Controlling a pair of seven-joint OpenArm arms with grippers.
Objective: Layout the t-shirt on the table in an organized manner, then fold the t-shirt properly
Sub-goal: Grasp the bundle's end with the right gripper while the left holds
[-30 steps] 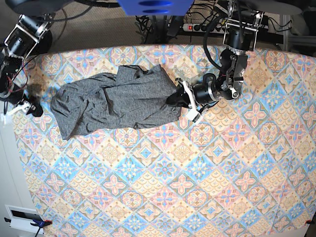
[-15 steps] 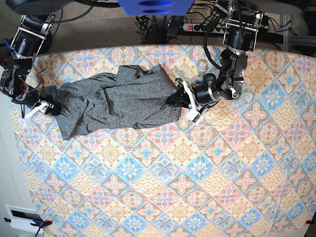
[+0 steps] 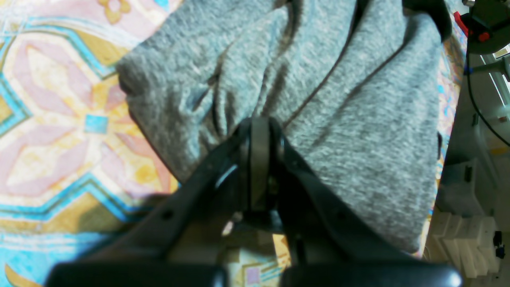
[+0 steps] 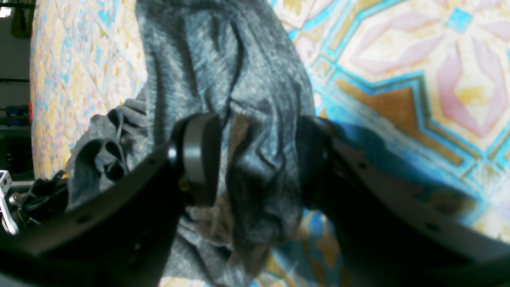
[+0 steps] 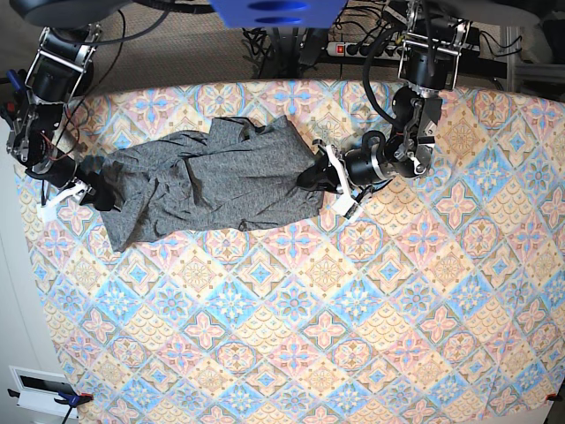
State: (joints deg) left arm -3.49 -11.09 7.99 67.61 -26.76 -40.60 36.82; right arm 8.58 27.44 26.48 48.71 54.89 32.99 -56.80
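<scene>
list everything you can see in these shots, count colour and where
t-shirt: one, dark heather grey, bunched and wrinkled on the far half of the table, stretched between the two grippers
table: one, covered in a blue, pink and cream tile-pattern cloth, fills most of the base view
power strip: one, white with a red switch, on the floor behind the table among black cables
left gripper: one, black with white parts, shut on the t-shirt's edge on the base view's right
right gripper: one, black, jaws open around the t-shirt's other end on the base view's left, fabric between the pads
</scene>
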